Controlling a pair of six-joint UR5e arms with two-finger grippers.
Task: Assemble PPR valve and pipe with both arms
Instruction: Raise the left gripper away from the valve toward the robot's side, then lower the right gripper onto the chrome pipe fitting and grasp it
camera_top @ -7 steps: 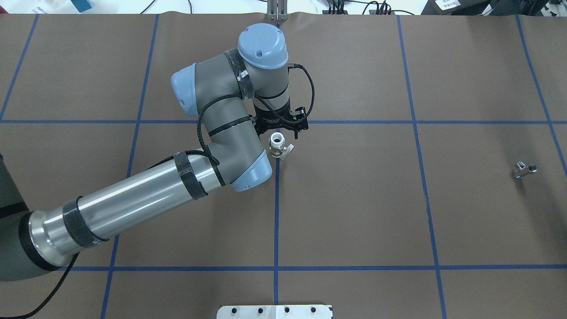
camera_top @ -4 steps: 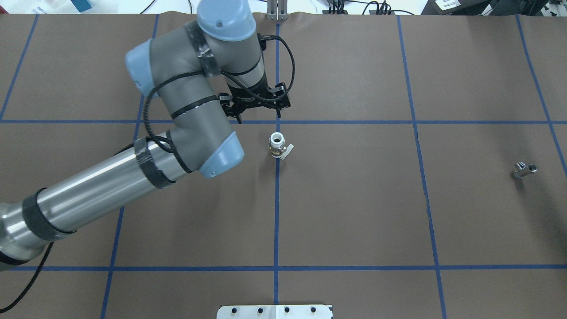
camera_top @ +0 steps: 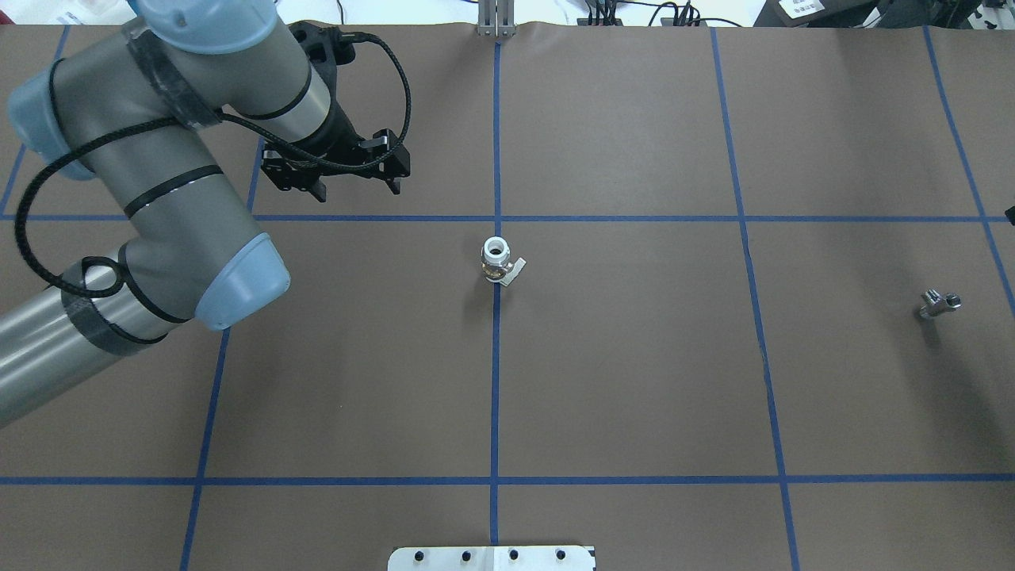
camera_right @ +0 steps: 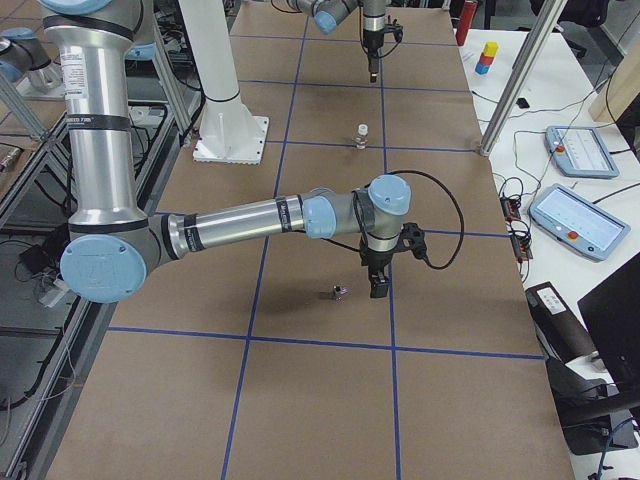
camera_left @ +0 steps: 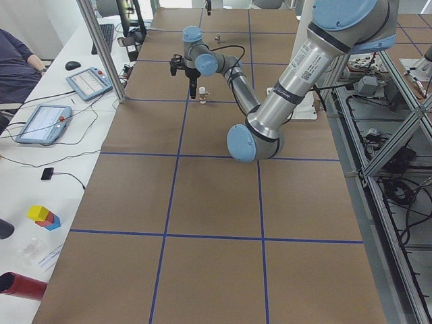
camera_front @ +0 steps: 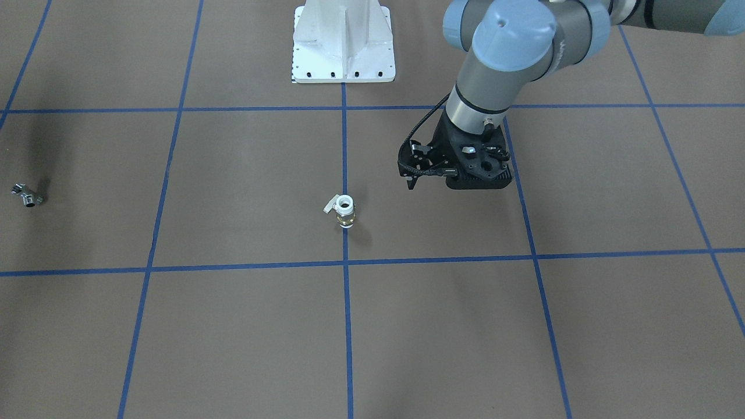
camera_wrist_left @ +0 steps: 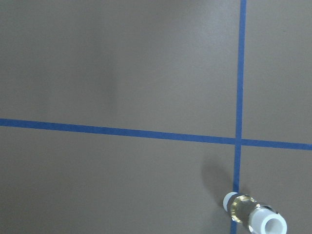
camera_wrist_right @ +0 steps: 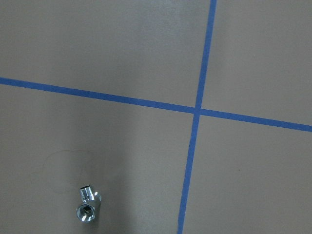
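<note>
The PPR valve [camera_top: 497, 260] stands upright on the brown mat at the centre tape cross, white end up and grey lever to its side; it also shows in the front view [camera_front: 343, 210] and low in the left wrist view [camera_wrist_left: 253, 217]. My left gripper [camera_top: 357, 190] is open and empty, raised above the mat, left of and beyond the valve [camera_front: 454, 183]. The chrome pipe [camera_top: 938, 303] lies far right, also in the right wrist view [camera_wrist_right: 87, 207]. My right gripper [camera_right: 378, 285] hangs just beside the pipe [camera_right: 337, 293]; I cannot tell if it is open or shut.
Blue tape lines grid the mat. The white bolted pedestal [camera_front: 343, 46] stands at the robot's side, in line with the valve. A metal post [camera_left: 101, 50] and desks with tablets [camera_left: 44, 121] border the far table edge.
My open left gripper has drawn away from the valve, moving left and toward the far edge. The valve stays standing where it was. The pipe has not moved.
</note>
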